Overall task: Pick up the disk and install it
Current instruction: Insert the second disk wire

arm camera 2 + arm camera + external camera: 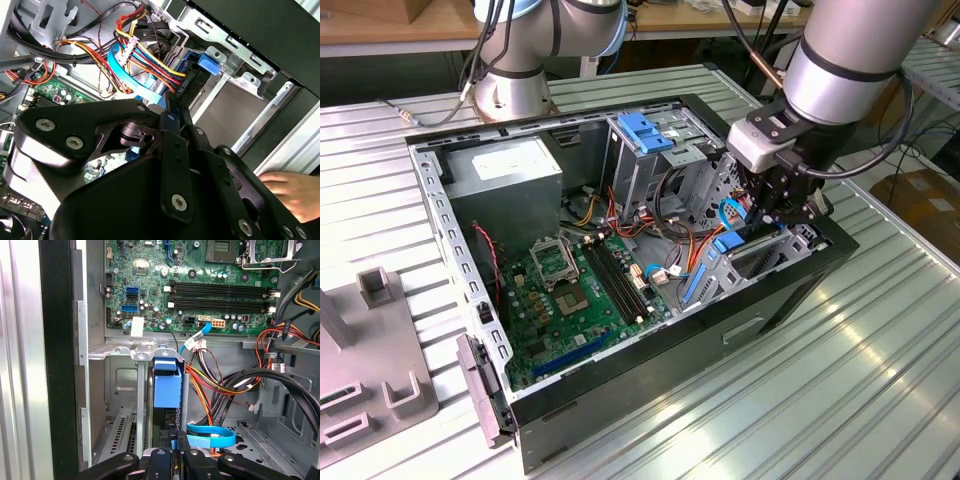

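the gripper is closed on the disk, which stands on edge directly below its fingertips, lowered into the drive bay at the computer case's front corner.

One open computer case sits on one bench. Inside are one green board, one grey box and one disk.

You can't read any words or numbers here. The white sticker on the grey power supply box has print on it, but it is too small to make out. The same goes for the tiny white marks on the green motherboard.
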